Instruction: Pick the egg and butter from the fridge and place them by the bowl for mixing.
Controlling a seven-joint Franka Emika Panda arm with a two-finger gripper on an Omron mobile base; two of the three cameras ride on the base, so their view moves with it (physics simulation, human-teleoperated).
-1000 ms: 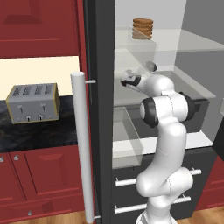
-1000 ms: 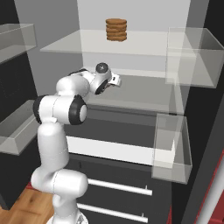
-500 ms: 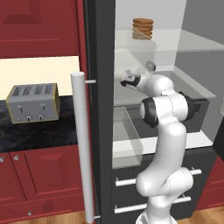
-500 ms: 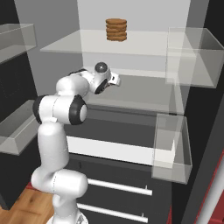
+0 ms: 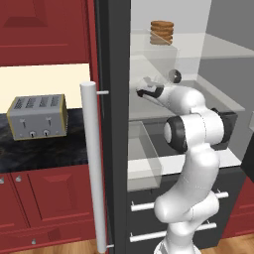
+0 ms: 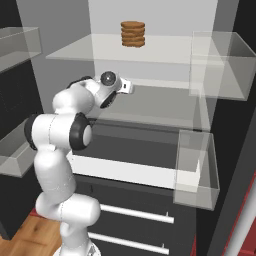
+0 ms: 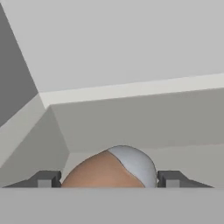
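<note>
The fridge (image 5: 115,104) stands open, and my arm reaches in over its middle glass shelf (image 6: 150,107). In the hand view the brownish-pink egg (image 7: 103,171) sits between the two dark fingertips (image 7: 44,179), which touch it on both sides just above the shelf. My gripper (image 5: 140,92) (image 6: 129,87) (image 7: 108,179) is shut on the egg, near the left wall of the white interior. The butter and the bowl are out of view.
A stack of flat tan discs (image 5: 161,32) (image 6: 133,34) rests on the top shelf. Clear door bins (image 6: 199,167) hang at the right, another bin (image 5: 144,156) at the left. The long white door handle (image 5: 94,163) stands left of the arm. A toaster (image 5: 37,115) sits on the dark counter.
The hand has risen slightly over the middle shelf with the egg between its fingers. The base and the rest of the scene have stayed put.
</note>
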